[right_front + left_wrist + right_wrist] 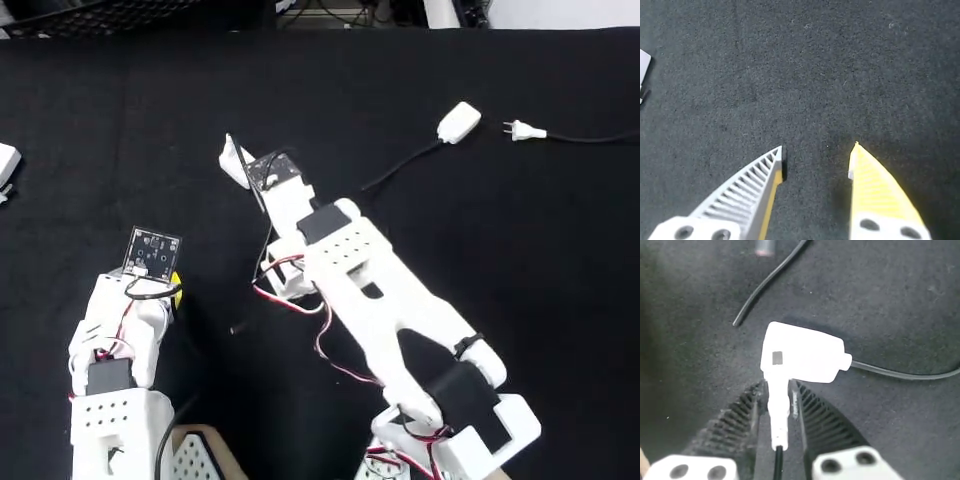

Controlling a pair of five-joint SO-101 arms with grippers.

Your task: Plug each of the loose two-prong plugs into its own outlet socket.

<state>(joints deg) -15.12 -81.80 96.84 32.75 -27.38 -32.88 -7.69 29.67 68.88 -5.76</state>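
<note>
White plug — right gripper clamps it, seemingly in socket | left gripper spread

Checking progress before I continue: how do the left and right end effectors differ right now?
The left end effector is open and empty; the right end effector is shut on a white plug. The left hangs over bare black table; the right holds its plug where it meets a white socket. Both point down at the table.
</note>
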